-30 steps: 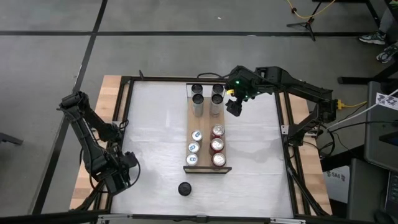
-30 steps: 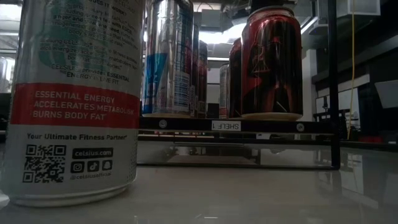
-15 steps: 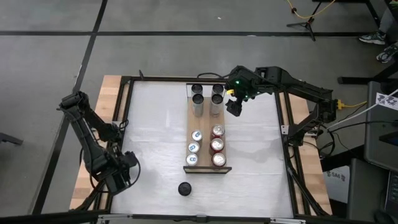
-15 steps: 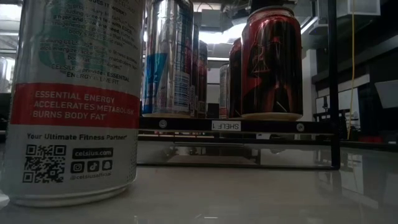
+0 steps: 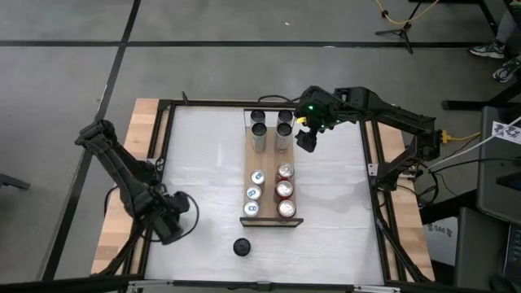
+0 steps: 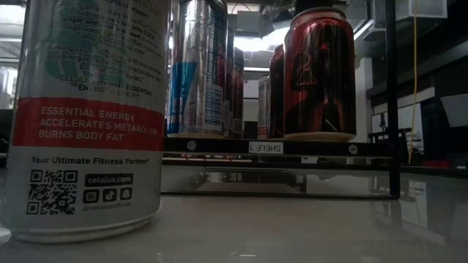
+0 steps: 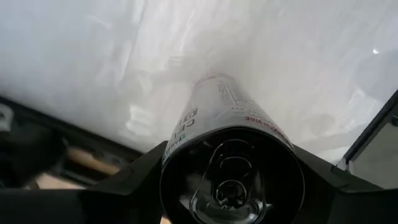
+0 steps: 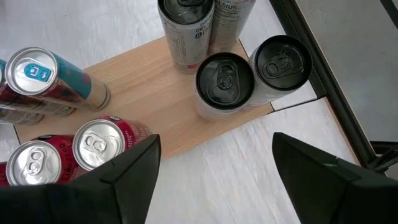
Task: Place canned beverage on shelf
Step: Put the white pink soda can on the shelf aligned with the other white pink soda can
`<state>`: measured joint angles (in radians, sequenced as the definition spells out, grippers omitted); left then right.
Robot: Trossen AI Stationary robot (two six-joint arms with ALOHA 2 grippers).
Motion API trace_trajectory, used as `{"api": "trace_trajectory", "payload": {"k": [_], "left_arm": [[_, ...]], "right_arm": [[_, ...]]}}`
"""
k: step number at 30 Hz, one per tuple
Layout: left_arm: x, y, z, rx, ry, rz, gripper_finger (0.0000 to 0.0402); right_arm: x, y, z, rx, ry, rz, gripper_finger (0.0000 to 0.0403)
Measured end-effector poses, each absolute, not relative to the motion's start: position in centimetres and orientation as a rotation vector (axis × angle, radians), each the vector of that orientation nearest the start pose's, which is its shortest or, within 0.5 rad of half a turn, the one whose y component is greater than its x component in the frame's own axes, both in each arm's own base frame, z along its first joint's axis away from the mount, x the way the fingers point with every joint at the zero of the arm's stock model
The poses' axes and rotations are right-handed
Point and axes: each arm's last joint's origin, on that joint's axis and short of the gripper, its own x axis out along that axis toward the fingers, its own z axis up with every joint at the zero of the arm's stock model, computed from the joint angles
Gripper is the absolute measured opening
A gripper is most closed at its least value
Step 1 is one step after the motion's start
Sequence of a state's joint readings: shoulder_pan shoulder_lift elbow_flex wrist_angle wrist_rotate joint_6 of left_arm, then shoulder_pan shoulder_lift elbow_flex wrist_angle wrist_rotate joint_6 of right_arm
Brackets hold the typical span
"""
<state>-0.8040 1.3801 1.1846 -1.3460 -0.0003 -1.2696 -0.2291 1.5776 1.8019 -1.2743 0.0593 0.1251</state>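
My left gripper (image 5: 172, 221) is over the near left of the white table, shut on a white canned beverage with a black top (image 7: 217, 118); in the high view the gripper hides it. A second such can (image 5: 241, 246) stands upright on the table near the front edge and shows large in the low view (image 6: 88, 117). The shelf (image 5: 269, 159), a light-brown plank, lies mid-table with several cans standing on it. My right gripper (image 5: 305, 140) hangs open beside the shelf's far right cans with nothing between its fingers (image 8: 214, 180). My left gripper pinches the can's upper end (image 7: 180, 146), just under the black top, between its two fingers, one on each side. The fingers (image 7: 140, 177) come from above and point down. The can hangs upright below them; whether its bottom is off the table I cannot tell.
On the shelf, black-topped cans (image 5: 271, 129) fill the far end, while blue-topped (image 5: 254, 191) and red (image 5: 284, 190) ones fill the near end up to the dark lip (image 5: 271, 220). A dark frame (image 5: 167, 155) borders the table. There is bare table between my left gripper and the shelf.
My left gripper has swung toward the table's right edge, farther in over the white table top. The loose can near the front edge and the cans on the shelf have stayed where they were.
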Motion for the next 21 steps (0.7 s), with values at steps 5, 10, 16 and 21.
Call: {"api": "trace_trajectory", "payload": {"k": [5,10,16,21], "left_arm": [[17.8,-14.2,29.2,-0.355,1.506,0.264,0.0238],[19.9,-11.1,30.2,-0.299,1.491,0.213,0.0238],[22.1,-7.0,31.2,-0.218,1.442,0.163,0.0238],[23.5,-3.4,32.1,-0.130,1.386,0.163,0.0237]], "right_arm": [[28.7,-6.9,39.7,0.202,1.033,-0.327,0.0298],[28.7,-6.9,39.7,0.202,1.032,-0.327,0.0298],[28.7,-6.9,39.7,0.202,1.032,-0.327,0.0298],[28.7,-6.9,39.7,0.202,1.032,-0.327,0.0298]]}}
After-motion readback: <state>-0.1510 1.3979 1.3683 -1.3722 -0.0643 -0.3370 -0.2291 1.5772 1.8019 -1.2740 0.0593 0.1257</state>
